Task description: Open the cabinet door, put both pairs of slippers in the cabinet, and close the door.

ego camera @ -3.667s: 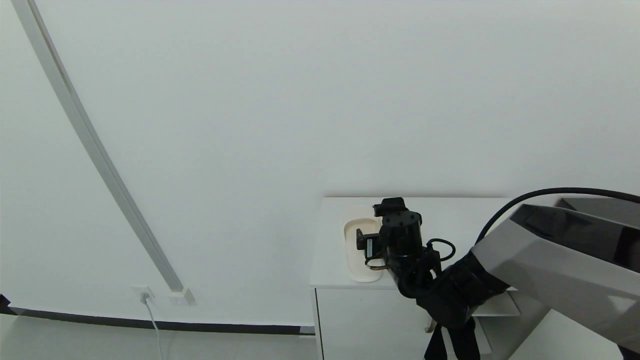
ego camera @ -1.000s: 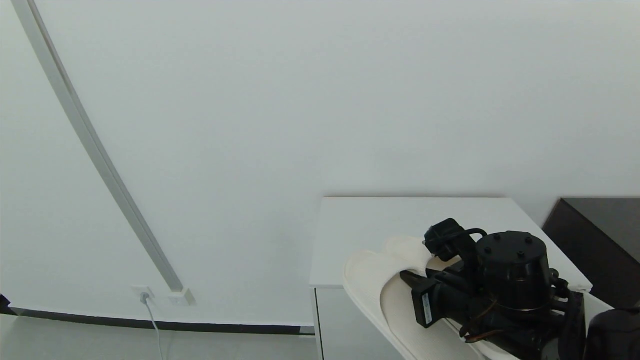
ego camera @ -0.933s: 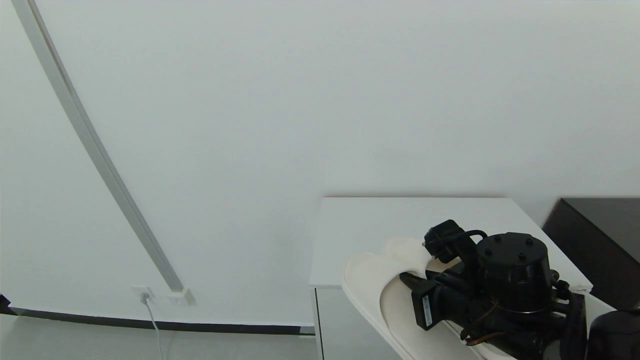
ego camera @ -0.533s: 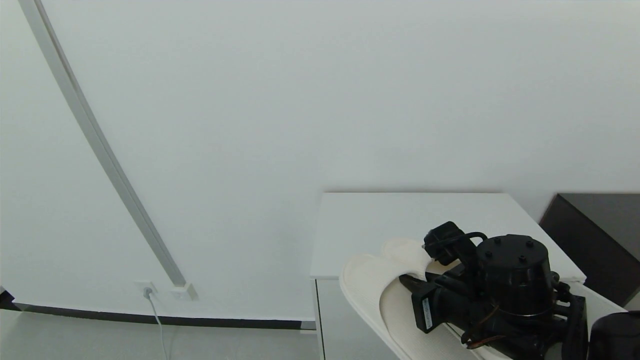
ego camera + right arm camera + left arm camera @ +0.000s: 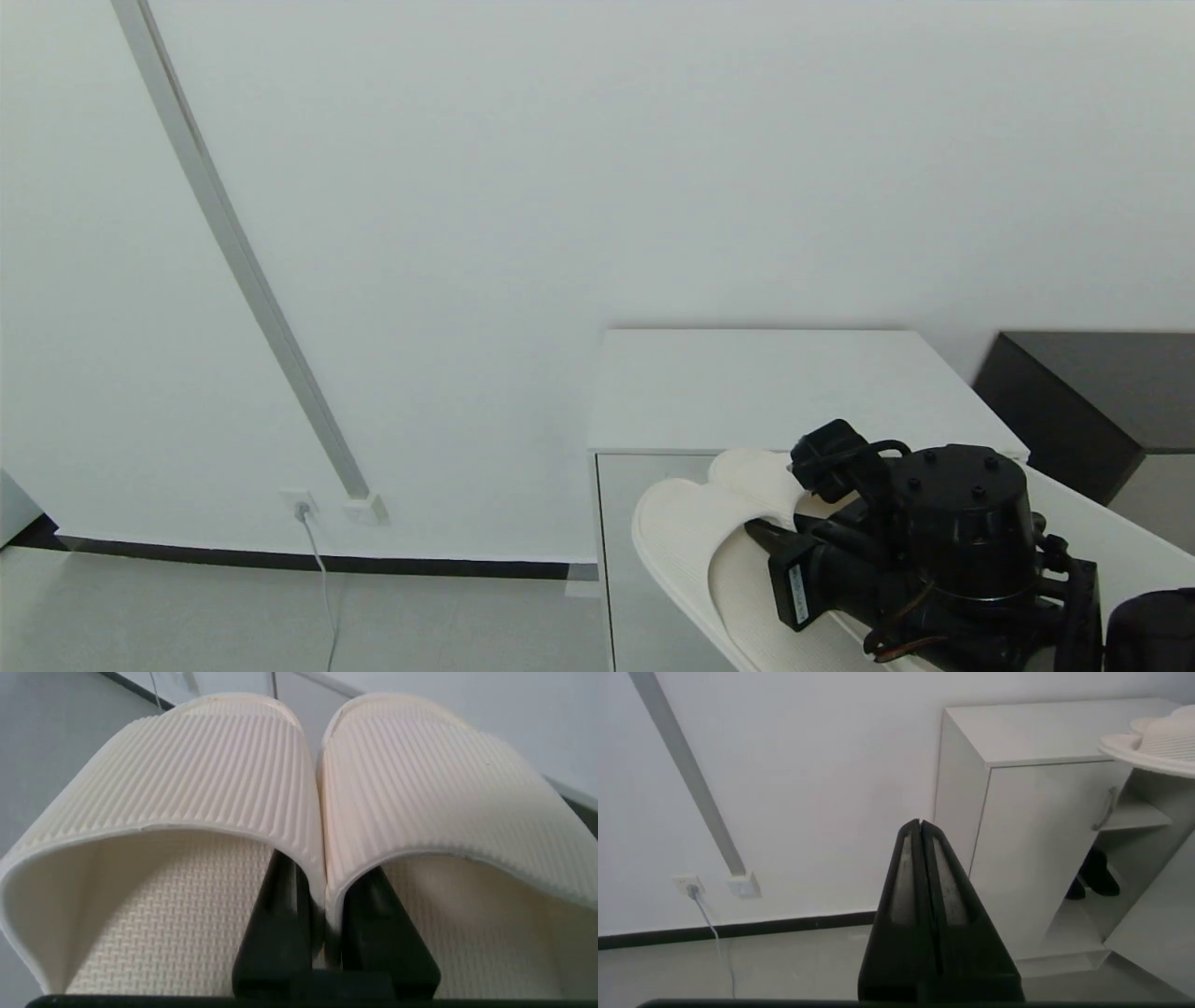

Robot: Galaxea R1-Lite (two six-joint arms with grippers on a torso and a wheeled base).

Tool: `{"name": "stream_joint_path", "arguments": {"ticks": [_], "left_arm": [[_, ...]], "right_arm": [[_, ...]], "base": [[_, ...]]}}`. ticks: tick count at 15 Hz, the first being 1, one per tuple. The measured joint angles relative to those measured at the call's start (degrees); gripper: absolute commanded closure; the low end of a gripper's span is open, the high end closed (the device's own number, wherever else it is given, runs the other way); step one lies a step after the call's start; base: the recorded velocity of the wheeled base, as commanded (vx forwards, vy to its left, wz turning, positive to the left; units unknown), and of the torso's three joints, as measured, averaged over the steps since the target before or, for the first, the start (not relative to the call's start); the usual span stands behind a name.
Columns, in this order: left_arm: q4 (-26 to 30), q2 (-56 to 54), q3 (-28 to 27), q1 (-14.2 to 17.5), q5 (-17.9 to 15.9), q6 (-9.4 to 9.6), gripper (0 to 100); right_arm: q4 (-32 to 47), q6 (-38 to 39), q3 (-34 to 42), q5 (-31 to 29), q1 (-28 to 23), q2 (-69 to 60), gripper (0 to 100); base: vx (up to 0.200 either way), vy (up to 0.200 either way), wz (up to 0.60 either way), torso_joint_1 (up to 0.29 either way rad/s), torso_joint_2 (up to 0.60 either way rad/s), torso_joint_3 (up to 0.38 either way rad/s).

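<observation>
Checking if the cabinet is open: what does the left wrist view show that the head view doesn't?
Left wrist view adds the shut left end effector, and the open interior of the cabinet, with a shelf and a dark item lower down. Head view adds the right end effector gripping the cream slippers, and a dark unit beside the cabinet. Shared: cabinet, cream slippers, wall socket.

A grey strip is running slantwise up the white wall and ending low down at a small white box. Just beside the box, a pale cable is hanging from a wall socket down to the grey floor. A black skirting band is lining the wall's foot. A dark unit is standing at the far right.
</observation>
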Motion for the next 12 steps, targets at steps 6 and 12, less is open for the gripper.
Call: {"name": "stream_joint_path", "arguments": {"ticks": [6, 12], "left_arm": [[0.0, 0.0, 0.0, 0.0, 0.0, -0.06, 100], [0.0, 0.0, 0.0, 0.0, 0.0, -0.06, 100]], "right_arm": [[0.0, 0.1, 0.1, 0.0, 0.6, 0.0, 100], [0.0, 0.1, 0.2, 0.0, 0.7, 0.0, 100]], "base": [[0.000, 0.000, 0.00, 0.000, 0.00, 0.000], [0.000, 0.000, 0.00, 0.000, 0.00, 0.000]]}}
